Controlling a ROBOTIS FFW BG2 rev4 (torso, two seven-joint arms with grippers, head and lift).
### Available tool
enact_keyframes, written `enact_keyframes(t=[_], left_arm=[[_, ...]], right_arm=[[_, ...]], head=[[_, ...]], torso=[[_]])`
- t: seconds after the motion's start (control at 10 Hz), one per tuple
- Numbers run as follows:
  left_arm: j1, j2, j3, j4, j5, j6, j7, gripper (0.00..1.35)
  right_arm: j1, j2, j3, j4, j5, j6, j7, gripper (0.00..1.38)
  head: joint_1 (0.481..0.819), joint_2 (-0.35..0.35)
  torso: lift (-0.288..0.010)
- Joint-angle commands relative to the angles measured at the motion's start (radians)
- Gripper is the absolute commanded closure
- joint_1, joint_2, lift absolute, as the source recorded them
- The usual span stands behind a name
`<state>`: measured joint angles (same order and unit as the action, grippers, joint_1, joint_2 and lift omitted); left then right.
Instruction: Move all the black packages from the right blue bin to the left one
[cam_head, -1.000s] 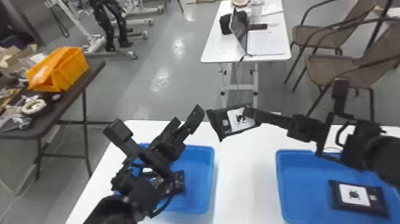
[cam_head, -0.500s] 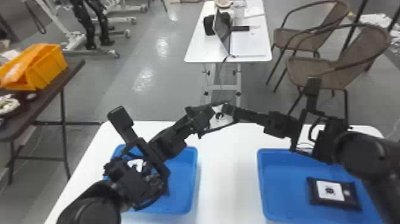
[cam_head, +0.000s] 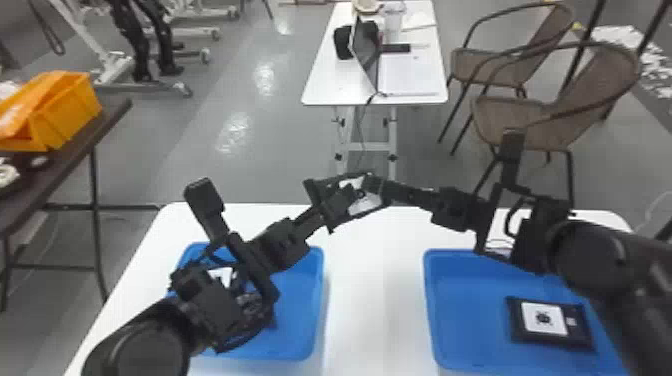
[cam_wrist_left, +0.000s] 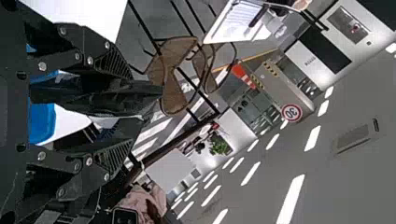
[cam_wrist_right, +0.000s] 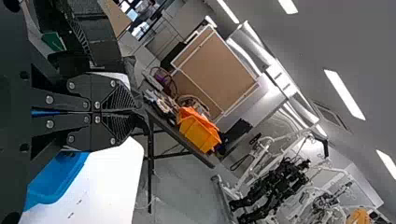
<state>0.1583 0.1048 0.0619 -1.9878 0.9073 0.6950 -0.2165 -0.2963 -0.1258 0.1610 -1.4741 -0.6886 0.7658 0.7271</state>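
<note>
Head view: 2 brown chairs (cam_head: 525, 114) stand beyond the white surface (cam_head: 355, 300). Above the surface, the right claw (cam_head: 378, 188) clenches 1 black package (cam_head: 367, 202), between the parted fingers of the left claw (cam_head: 336, 202); 1 flat package (cam_head: 545, 320) lies in the surface's right blue bin (cam_head: 465, 315).

From my station, the left gripper (cam_head: 342, 199) covers part of the raised black package (cam_head: 367, 204). The left arm (cam_head: 150, 340) hides much of the left blue bin (cam_head: 302, 305) and most of what surrounds a white label (cam_head: 220, 276) there, while the right arm (cam_head: 595, 255) blocks my view of the right bin's (cam_head: 450, 310) far right corner
</note>
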Motion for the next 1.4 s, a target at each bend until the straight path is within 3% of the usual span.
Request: enact_keyframes(t=[0.0, 0.2, 0.3, 0.4, 0.5, 0.8, 1.0, 1.2, 1.3], left_arm=[[0.000, -0.002, 0.009, -0.002, 0.007, -0.005, -0.004, 1.22], [0.014, -0.007, 0.013, -0.002, 0.007, -0.054, -0.004, 1.22], [0.020, -0.016, 0.019, -0.002, 0.007, -0.075, -0.003, 1.22], [0.033, -0.027, 0.030, -0.002, -0.015, -0.097, -0.001, 1.22], [0.044, -0.031, 0.050, -0.003, -0.082, -0.111, 0.002, 1.22], [0.130, -0.039, 0.124, -0.035, -0.504, -0.157, 0.031, 1.22], [0.228, -0.105, 0.148, -0.034, -0.765, -0.256, 0.086, 1.22], [0.256, -0.107, 0.148, -0.040, -1.018, -0.290, 0.077, 1.22], [0.262, -0.107, 0.121, -0.066, -1.113, -0.239, 0.083, 1.22]], right_arm=[[0.000, 0.000, 0.000, 0.008, -0.002, -0.008, 0.000, 1.13], [0.000, 0.002, 0.008, 0.017, -0.005, -0.016, 0.000, 1.08], [0.002, 0.002, 0.008, 0.028, -0.006, -0.033, 0.002, 0.86], [0.016, 0.002, 0.000, 0.028, -0.005, -0.060, 0.002, 0.33], [0.048, 0.005, -0.024, 0.009, 0.008, -0.080, 0.000, 0.01], [0.200, 0.015, -0.175, -0.167, 0.201, -0.059, -0.052, 0.28], [0.302, 0.038, -0.275, -0.232, 0.250, -0.056, -0.069, 0.32], [0.367, 0.061, -0.347, -0.285, 0.319, -0.033, -0.086, 0.32], [0.388, 0.068, -0.364, -0.327, 0.377, -0.006, -0.095, 0.32]], head=[[0.695, 0.120], [0.695, 0.125], [0.695, 0.129], [0.695, 0.135], [0.695, 0.141], [0.695, 0.160], [0.695, 0.188], [0.695, 0.197], [0.695, 0.198]], torso=[[-0.040], [-0.040], [-0.040], [-0.040], [-0.040], [-0.040], [-0.040], [-0.040], [-0.040]])
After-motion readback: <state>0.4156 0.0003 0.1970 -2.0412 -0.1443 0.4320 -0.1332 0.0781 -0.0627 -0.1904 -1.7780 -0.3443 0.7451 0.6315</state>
